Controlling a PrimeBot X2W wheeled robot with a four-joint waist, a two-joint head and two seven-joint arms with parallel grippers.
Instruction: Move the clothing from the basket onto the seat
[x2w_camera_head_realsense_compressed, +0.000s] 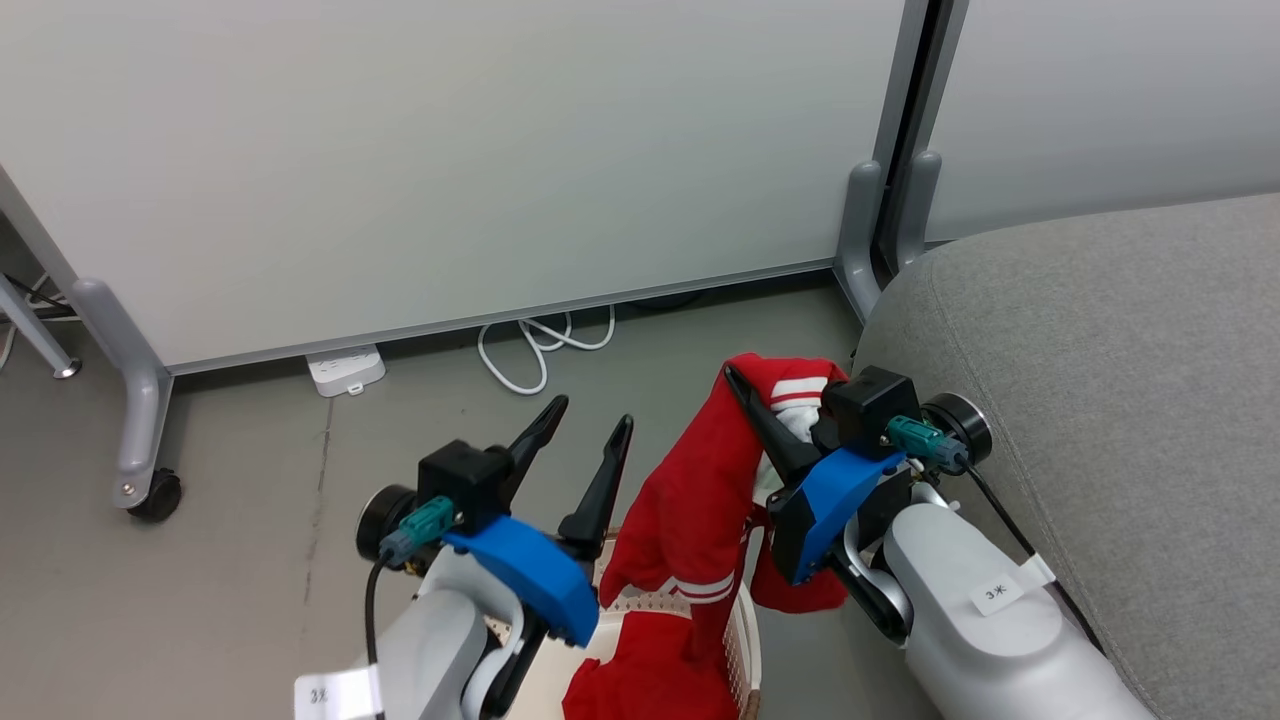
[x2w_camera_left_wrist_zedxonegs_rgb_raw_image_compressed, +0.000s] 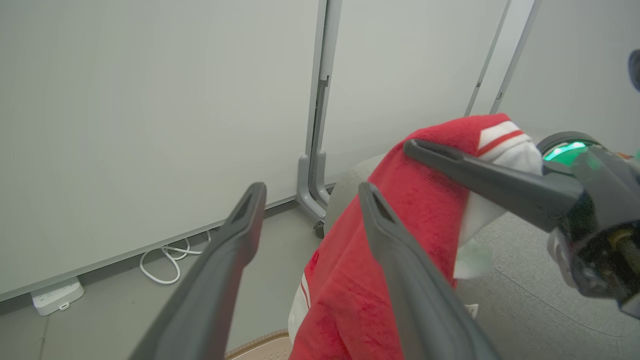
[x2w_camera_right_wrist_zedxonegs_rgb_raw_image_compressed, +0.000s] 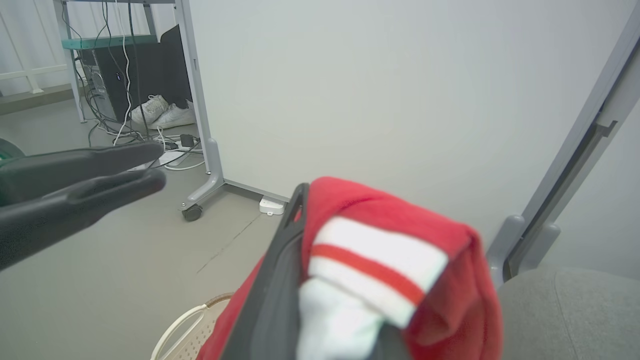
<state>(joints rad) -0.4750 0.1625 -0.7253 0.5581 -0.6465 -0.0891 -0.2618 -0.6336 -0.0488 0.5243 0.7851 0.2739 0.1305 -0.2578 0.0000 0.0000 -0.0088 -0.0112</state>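
Clothing (x2w_camera_head_realsense_compressed: 690, 500) hangs clamped in right end effector (x2w_camera_head_realsense_compressed: 745, 395); left end effector (x2w_camera_head_realsense_compressed: 592, 412) spread, empty.

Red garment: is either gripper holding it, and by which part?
The right gripper is shut on the red garment near its white-striped trim, the rest hanging down toward the basket. The left gripper is open, holding nothing.

A white tag (x2w_camera_head_realsense_compressed: 997, 593) on the right forearm (x2w_camera_head_realsense_compressed: 950, 560) reads "3" and a star-like mark. A second tag (x2w_camera_head_realsense_compressed: 322, 694) on the left forearm (x2w_camera_head_realsense_compressed: 440, 640) perhaps reads "3" too; it is blurred.
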